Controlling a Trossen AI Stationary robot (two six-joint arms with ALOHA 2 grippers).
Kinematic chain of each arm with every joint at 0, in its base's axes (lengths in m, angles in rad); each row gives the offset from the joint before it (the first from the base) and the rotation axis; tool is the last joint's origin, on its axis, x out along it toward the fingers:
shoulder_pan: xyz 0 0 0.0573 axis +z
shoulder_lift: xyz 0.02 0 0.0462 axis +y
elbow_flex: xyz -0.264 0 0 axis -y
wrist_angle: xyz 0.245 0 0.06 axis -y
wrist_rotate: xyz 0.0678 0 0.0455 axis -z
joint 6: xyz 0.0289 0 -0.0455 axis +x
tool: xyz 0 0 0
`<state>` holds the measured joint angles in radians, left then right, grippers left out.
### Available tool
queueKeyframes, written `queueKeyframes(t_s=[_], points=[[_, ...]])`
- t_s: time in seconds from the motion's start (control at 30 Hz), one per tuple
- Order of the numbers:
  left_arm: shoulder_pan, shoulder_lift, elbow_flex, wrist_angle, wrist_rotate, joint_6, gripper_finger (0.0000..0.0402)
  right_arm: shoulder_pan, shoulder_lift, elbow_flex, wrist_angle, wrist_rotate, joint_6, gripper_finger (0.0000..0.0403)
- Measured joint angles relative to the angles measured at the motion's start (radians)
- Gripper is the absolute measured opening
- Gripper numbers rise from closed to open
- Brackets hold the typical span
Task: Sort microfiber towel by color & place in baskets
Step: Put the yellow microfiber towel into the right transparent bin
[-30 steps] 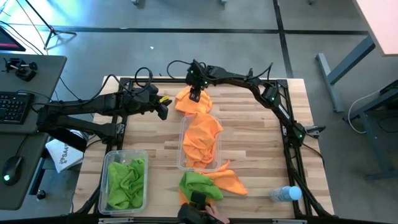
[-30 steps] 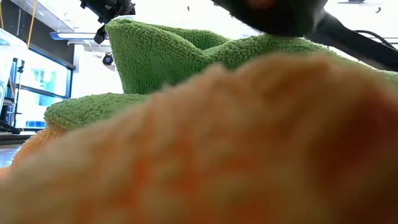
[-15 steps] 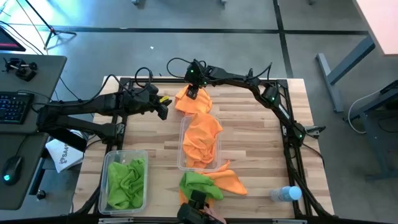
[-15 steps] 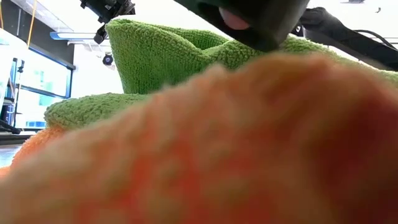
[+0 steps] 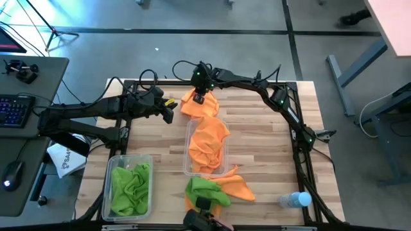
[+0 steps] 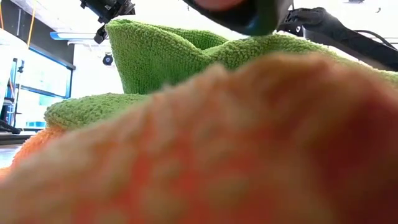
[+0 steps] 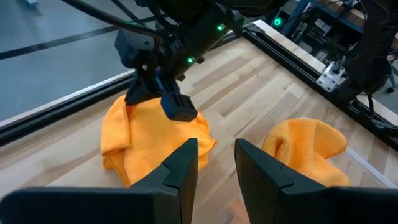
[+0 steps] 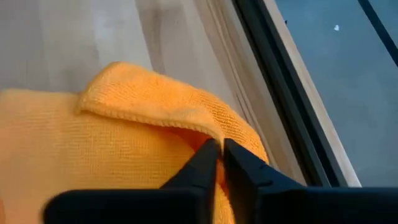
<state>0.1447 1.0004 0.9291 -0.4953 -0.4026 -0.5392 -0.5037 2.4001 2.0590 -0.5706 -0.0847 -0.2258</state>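
Note:
An orange towel (image 5: 196, 107) lies bunched on the table's far middle, and my right gripper (image 8: 219, 144) is shut on it from above. My left gripper (image 7: 216, 158) hovers open to the left of that towel (image 7: 146, 134), holding nothing. The middle basket (image 5: 187, 168) holds orange towels (image 5: 207, 144). The basket at the near left (image 5: 114, 160) holds green towels (image 5: 130, 185). A green towel (image 5: 205, 190) and an orange one (image 5: 239, 187) lie at the near edge, filling the low view (image 6: 161, 56). My right gripper pinches a raised fold (image 8: 239, 142) of the orange towel near its far edge, between its two fingers. The fingers slant down from the table's right. The rest of the towel lies slack on the table; how many layers are caught, I cannot tell.
A clear water bottle with a blue cap (image 5: 295, 200) lies at the near right corner. A black frame rail (image 5: 257, 85) runs along the table's far edge. Bare wood shows on the right half (image 5: 263, 141). A desk with a keyboard (image 5: 16, 109) stands left of the table.
My right gripper has stayed over the far orange towel and has shut on its fold. In the low view, a dark blurred shape close to the lens has stayed at the top of the picture, shifting slightly left.

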Motion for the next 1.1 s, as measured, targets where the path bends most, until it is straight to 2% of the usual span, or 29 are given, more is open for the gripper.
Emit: queueKeyframes(t_s=[0.07,0.33,0.63,0.8,1.1], points=[[0.000,0.000,0.000,0.000,0.000,0.002,0.0094,0.000,0.000,0.000,-0.003,-0.005,-0.009,0.0006],[0.000,0.000,0.000,-0.003,-0.001,0.020,0.0094,-0.002,-0.017,0.014,-0.059,0.013,0.010,0.0001],[0.000,0.000,-0.001,-0.008,-0.001,0.091,0.0094,0.013,-0.208,0.029,-0.094,0.053,0.081,0.0000],[0.000,-0.007,-0.001,-0.008,0.000,0.147,0.0094,0.059,-0.348,0.029,-0.106,0.161,0.106,0.0000],[0.000,-0.065,-0.001,-0.022,0.032,0.185,0.0094,0.176,-0.557,0.029,-0.132,0.465,0.224,0.0000]])
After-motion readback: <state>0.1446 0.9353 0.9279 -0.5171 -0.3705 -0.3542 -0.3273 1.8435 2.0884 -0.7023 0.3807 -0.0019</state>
